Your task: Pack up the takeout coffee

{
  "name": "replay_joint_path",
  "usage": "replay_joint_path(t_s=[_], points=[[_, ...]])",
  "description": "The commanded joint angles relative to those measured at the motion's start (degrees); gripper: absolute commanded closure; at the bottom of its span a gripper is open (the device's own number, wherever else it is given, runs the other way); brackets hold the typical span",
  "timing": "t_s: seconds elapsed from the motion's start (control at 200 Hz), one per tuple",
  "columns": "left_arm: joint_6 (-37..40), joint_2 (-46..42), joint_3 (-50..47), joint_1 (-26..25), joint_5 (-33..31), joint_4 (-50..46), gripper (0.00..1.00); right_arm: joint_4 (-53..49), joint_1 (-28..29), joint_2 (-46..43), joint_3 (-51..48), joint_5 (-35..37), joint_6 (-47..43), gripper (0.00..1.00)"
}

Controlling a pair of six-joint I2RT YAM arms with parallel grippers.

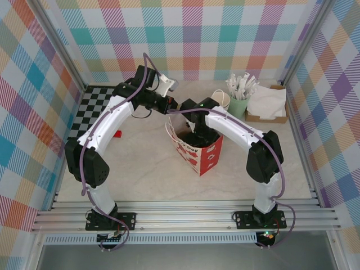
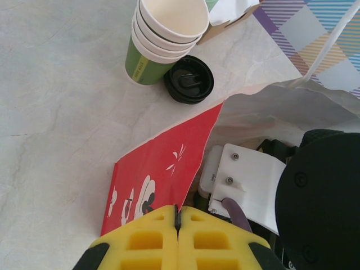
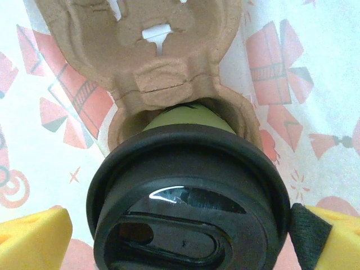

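Inside the paper bag [image 1: 205,157], ctr of the worktop [image 1: 140,169]: the takeout coffee [image 3: 188,225] stands upright in a pocket of a pulp carrier [image 3: 163,84], directly below the right claw [image 3: 183,239]; cup's long axis runs straight down and away from that claw, lid facing it. Right claw gapes wide either side of the lid, gripping nothing; one pad just beside the rim, the other apart. Left claw [image 2: 177,225] is pinched shut on the bag's red edge; right arm is clearly nearer. Cup: dark-green paper w/ round, glossy black lid and sip slot.
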Motion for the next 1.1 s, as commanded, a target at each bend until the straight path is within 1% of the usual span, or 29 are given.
replay_joint_path(t_s=[0.0,0.155,0.32,0.805,0.96,1.095], points=[[0.6,0.3,1.9,-0.4,1.5,-1.6,1.00,-1.0,-0.2,-2.3,2.1,1.5,0.4,0.00],[0.6,0.6,2.3,-0.4,1.3,-2.2,1.00,0.6,-0.2,-3.5,2.9,3.4,0.5,0.00],[0.7,0.8,2.4,-0.4,0.5,-2.9,1.00,0.4,-0.1,-4.2,4.9,3.6,-0.8,0.00],[-0.7,1.0,2.7,-0.4,-1.9,-3.7,1.00,3.8,-0.1,-8.9,4.2,3.0,-4.6,0.00],[-1.4,1.0,2.5,-0.4,-2.5,-3.7,1.00,8.4,-0.1,-13.1,2.3,4.3,-6.0,0.00],[-2.2,0.9,2.1,-0.4,-3.2,-3.7,1.00,17.0,-0.1,-18.1,-1.1,4.8,-8.2,0.00]])
